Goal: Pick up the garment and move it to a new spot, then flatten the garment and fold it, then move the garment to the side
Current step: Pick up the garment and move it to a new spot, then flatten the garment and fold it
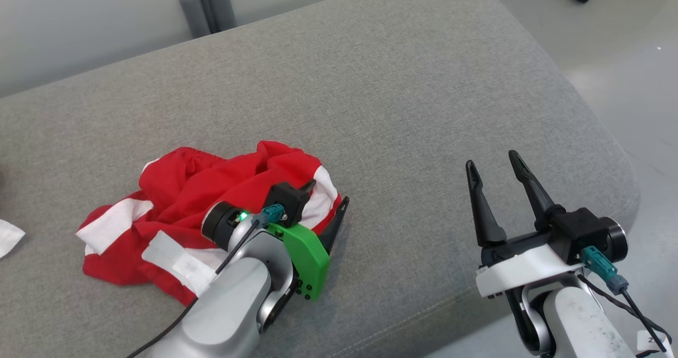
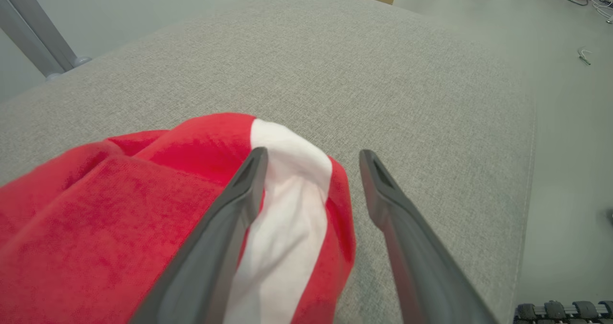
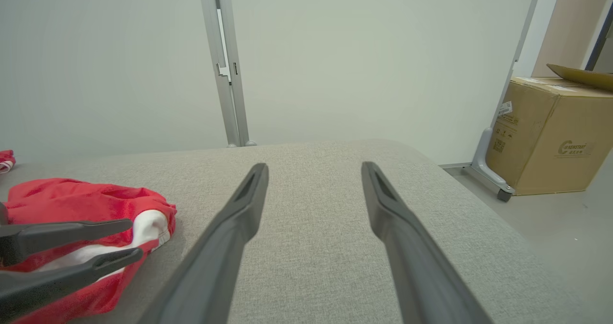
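Observation:
The garment is a crumpled red cloth with white stripes, lying on the left part of the grey cushion. My left gripper is at its right edge, low over the cushion. In the left wrist view this gripper is open: the garment's white-striped fold bulges up between the fingers, against the left finger. My right gripper hovers open near the cushion's right front, holding nothing. The right wrist view shows that gripper over bare cushion, with the garment and left gripper at its left.
The grey cushion stretches wide behind and between the arms, its rounded edge falling to the floor at the right. A white scrap lies at the far left. A cardboard box and metal posts stand beyond.

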